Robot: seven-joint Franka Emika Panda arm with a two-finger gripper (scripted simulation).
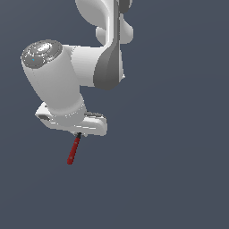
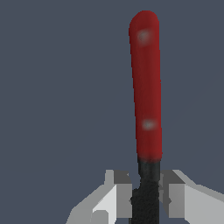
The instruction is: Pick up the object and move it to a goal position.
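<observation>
White fingers (image 2: 118, 199) of the single gripper (image 2: 146, 197) pinch the black end of one thin stick (image 2: 146, 96), the pair pressed against it from either side in the wrist view. One stick is all there is to count: its black half sits between the two fingers, and its dark red half juts clear beyond them, capped by a rounded tip and marked by two pale glints. In the exterior view the gripper (image 1: 79, 133) points downward from the wrist of the one arm (image 1: 58, 85), and the stick (image 1: 74, 150) hangs beneath it, tilted so that the red tip leans toward the exterior view's left. Only a short stub of black shows at the gripper there; the rest of what is visible is red. Above the hand, the wrist's rounded grey cap (image 1: 41, 51) faces upward, and a further white-and-grey link (image 1: 109, 44) runs up out of the frame. Behind everything lies an unbroken slate-blue backdrop (image 1: 179, 156), with no surface seen touching the stick at any point.
</observation>
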